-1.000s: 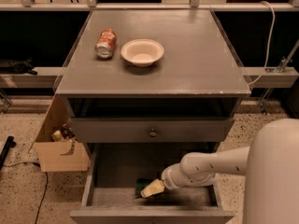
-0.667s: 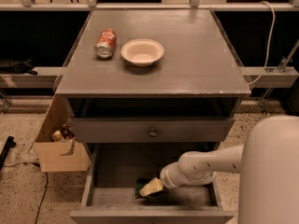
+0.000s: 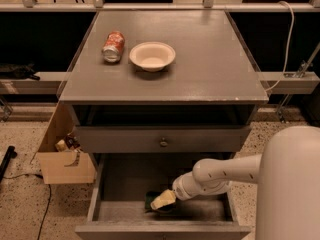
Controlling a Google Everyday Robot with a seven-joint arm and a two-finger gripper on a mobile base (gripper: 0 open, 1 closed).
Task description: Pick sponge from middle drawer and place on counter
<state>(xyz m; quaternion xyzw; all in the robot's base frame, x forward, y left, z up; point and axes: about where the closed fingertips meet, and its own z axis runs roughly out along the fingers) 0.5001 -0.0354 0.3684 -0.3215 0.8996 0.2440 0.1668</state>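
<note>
The middle drawer (image 3: 161, 229) is pulled out at the bottom of the grey cabinet. The sponge (image 3: 151, 202) lies on its floor near the front, showing as a dark green patch, partly hidden. My gripper (image 3: 162, 201) reaches into the drawer from the right on a white arm (image 3: 220, 174) and sits right over the sponge, its pale yellow tip against the sponge's right side. The counter (image 3: 205, 59) is the flat grey cabinet top above.
A white bowl (image 3: 152, 55) and a red soda can (image 3: 113, 46) lying on its side sit at the counter's back left. A shut drawer front with a round knob (image 3: 163, 143) lies above the open drawer. A cardboard box (image 3: 65, 161) stands on the floor at the left.
My gripper has barely moved inside the drawer, staying low over the sponge. Nothing else has moved.
</note>
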